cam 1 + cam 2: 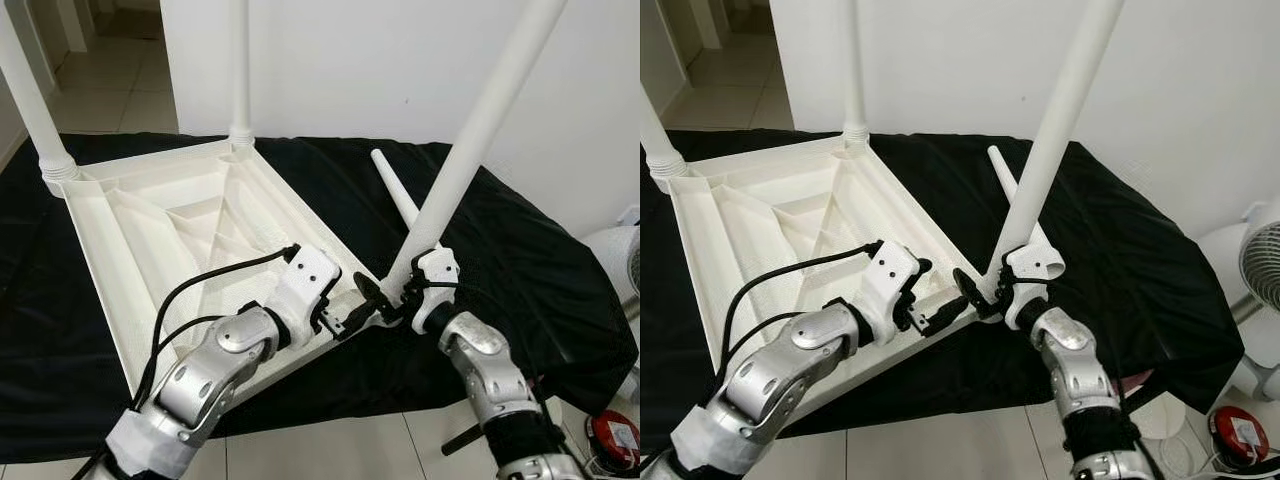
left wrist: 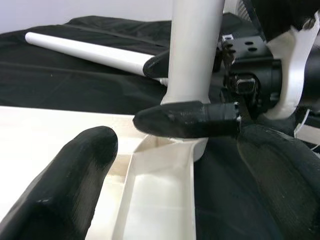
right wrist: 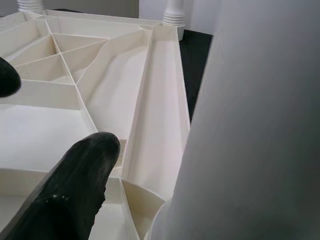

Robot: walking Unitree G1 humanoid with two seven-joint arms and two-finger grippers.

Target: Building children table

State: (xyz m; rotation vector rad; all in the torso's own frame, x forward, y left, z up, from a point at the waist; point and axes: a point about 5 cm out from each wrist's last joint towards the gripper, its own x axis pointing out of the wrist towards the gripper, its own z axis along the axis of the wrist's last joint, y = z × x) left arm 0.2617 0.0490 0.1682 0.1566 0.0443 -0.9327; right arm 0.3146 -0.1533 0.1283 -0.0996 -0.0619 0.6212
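Right tool (image 1: 392, 300) open around the table leg (image 1: 478, 135), its socket hidden; left tool (image 1: 340, 322) open by tabletop (image 1: 150, 230).

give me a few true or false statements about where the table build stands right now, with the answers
1. The white tabletop lies upside down on a black cloth. True.
2. All four legs are fitted. False: two legs stand in the far corners, a third is at the near corner, and a fourth leg lies loose on the cloth.
3. The right tool is open around the third leg near its base at the tabletop's near corner. True.
4. The third leg stands straight upright. False: it tilts away to the right.
5. The left tool holds the loose leg. False: it is at the tabletop's edge by the near corner, holding no leg.
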